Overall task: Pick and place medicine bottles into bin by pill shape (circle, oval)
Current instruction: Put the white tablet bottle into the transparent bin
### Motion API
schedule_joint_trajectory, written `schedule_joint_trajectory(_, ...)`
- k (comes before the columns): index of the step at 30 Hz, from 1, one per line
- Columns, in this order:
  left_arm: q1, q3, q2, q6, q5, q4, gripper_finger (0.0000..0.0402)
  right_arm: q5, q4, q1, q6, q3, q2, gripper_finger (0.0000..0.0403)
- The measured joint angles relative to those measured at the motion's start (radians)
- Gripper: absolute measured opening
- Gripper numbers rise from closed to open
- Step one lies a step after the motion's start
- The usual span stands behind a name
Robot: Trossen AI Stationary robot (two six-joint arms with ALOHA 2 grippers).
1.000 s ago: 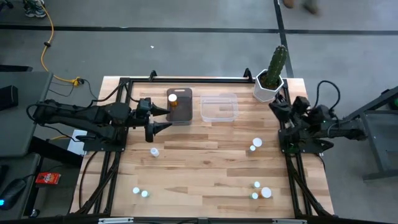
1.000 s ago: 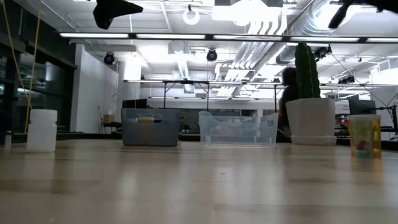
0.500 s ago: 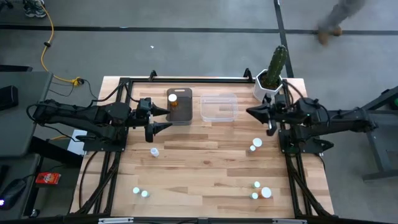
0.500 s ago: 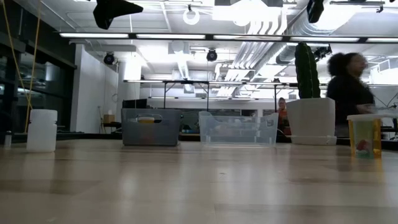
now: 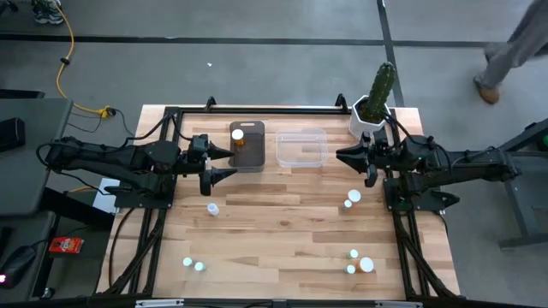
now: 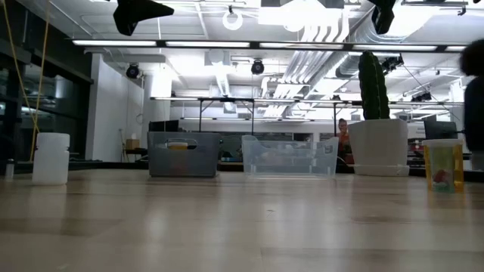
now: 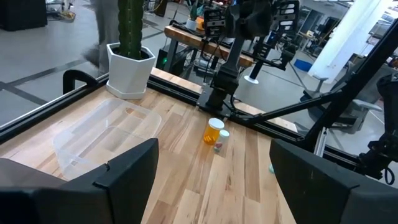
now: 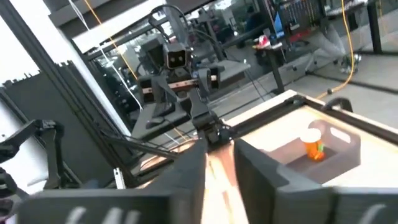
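At the back of the surface (image 5: pixel 282 222) stand 2 bins side by side: a grey bin (image 5: pixel 247 146) with 1 amber bottle (image 5: pixel 238 137) already in it, and a clear bin (image 5: pixel 301 149) whose contents cannot be made out. That split suggests 1 bin per pill shape.

Left end effector (image 5: pixel 224 162) hovers just beside the grey bin, fingers spread wide and empty, consistent with a finished drop. 1 white bottle (image 5: pixel 212 209) stands near it, toward the front. 2 more bottles (image 5: pixel 193 264) sit close together at the front left.

Right end effector (image 5: pixel 351 157) hangs between the clear bin and the cactus pot (image 5: pixel 370 119), fingers nearly together, gripping nothing. A bottle pair (image 5: pixel 351 199) lies near it. 3 more bottles (image 5: pixel 360 262) rest at the front right.
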Motion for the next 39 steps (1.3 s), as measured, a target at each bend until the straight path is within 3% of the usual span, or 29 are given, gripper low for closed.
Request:
schedule_joint_trajectory(5, 0.000, 0.000, 0.000, 0.000, 0.000, -0.002, 0.0296, -0.069, -0.001, 0.001, 0.068, 0.000, 0.001, 0.0146)
schedule_joint_trajectory(8, 0.000, 0.000, 0.000, 0.000, 0.000, -0.003, 0.0296, -0.116, -0.011, 0.003, 0.097, 0.000, 0.010, 0.0165)
schedule_joint_trajectory(15, 0.000, 0.000, 0.001, 0.000, 0.000, -0.004, 0.0296, -0.126, -0.050, 0.048, 0.089, 0.032, 0.076, 0.0170)
schedule_joint_trajectory(23, 0.000, 0.000, 0.001, -0.080, 0.001, -0.003, 0.0296, -0.045, -0.335, 0.099, -0.104, 0.258, 0.232, 0.0170)
schedule_joint_trajectory(26, 0.002, 0.000, 0.000, -0.132, 0.055, -0.023, 0.0296, -0.016, -0.431, 0.099, -0.121, 0.320, 0.280, 0.0170)
schedule_joint_trajectory(34, -0.086, 0.048, 0.028, -0.184, 0.097, -0.530, 0.0296, -0.010, -0.471, 0.099, -0.103, 0.352, 0.353, 0.0170)
schedule_joint_trajectory(39, -0.202, 0.007, 0.094, -0.144, 0.095, -0.641, 0.0296, -0.010, -0.472, 0.099, -0.100, 0.352, 0.383, 0.0170)
